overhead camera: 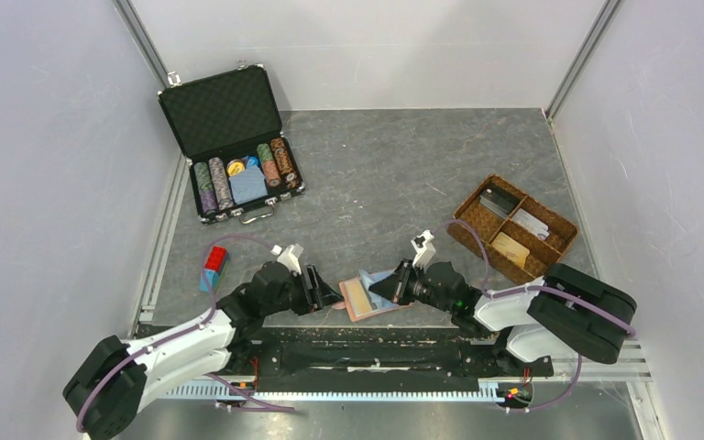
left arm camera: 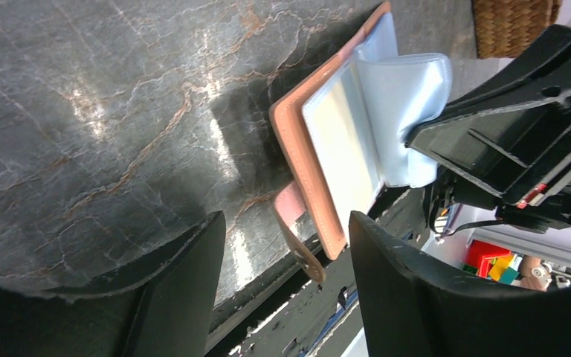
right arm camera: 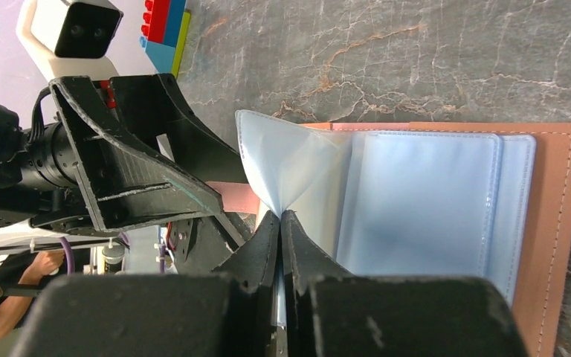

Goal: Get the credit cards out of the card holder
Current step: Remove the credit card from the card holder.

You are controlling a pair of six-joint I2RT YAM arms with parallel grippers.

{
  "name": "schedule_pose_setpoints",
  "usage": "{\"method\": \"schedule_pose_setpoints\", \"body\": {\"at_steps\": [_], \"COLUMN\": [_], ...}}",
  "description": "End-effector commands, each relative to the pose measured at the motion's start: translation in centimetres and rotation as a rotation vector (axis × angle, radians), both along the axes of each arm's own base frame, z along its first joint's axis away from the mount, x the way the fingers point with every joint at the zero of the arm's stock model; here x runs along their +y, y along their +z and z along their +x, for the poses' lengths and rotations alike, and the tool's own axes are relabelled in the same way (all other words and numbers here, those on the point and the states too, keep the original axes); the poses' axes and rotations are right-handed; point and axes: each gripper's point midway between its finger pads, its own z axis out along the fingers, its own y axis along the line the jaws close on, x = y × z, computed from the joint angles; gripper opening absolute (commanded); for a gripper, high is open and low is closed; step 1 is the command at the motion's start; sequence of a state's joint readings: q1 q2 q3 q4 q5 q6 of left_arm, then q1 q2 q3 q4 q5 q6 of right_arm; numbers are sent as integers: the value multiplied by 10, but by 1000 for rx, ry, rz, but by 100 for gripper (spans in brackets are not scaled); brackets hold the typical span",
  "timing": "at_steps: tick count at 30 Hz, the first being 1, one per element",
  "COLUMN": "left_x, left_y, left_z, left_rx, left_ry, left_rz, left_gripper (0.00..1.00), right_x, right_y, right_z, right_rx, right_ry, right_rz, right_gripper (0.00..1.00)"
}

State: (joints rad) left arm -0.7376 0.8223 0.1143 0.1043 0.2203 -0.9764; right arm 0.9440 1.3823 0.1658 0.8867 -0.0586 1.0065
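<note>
The tan leather card holder (overhead camera: 367,295) lies open at the table's near edge, its pale blue clear sleeves up. A cream-tan card (left arm camera: 342,141) shows inside one sleeve. My right gripper (right arm camera: 280,216) is shut on one clear sleeve page (right arm camera: 282,160) and lifts it off the stack; it also shows in the top view (overhead camera: 383,286). My left gripper (left arm camera: 286,223) is open, its fingers on either side of the holder's (left arm camera: 320,186) left edge and snap tab (left arm camera: 297,238). A dark grey card (overhead camera: 500,202), a white card (overhead camera: 532,223) and a tan card (overhead camera: 511,249) lie in the woven tray.
The brown woven divided tray (overhead camera: 477,234) stands at the right. An open black chip case (overhead camera: 225,115) with striped chips sits at the back left. Red and blue toy blocks (overhead camera: 214,266) lie by the left rail. The table's front edge runs just below the holder.
</note>
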Motion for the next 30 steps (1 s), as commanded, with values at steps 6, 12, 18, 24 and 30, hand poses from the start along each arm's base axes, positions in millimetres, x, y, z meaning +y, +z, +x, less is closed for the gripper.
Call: {"method": "schedule_pose_setpoints", "body": {"at_steps": [6,12,18,24,30], "left_x": [-14,-20,-16,-9,-11], "left_y": [14,20,29,30,30], "left_z": [6,7,8,7,5], "left_rx": [-21,-31,-77,-89,-88], "left_ry": [26,-8,-13,-25,-52], "left_rz": [-133,-140,-118,-53,-47], "left_gripper": [59,26,2,2,2], "right_x": [8,8,-8,-50,-62], "right_y": [17,16,-12,-31,-9], "right_z": [3,2,3,26,42], "right_rx": [-14,-6,27,-39,-129], "right_ry": [-4,0,-36,-168,-182], "right_rz": [91,93,-64,-371,-528], "right_gripper": [0,0,24,39,42]}}
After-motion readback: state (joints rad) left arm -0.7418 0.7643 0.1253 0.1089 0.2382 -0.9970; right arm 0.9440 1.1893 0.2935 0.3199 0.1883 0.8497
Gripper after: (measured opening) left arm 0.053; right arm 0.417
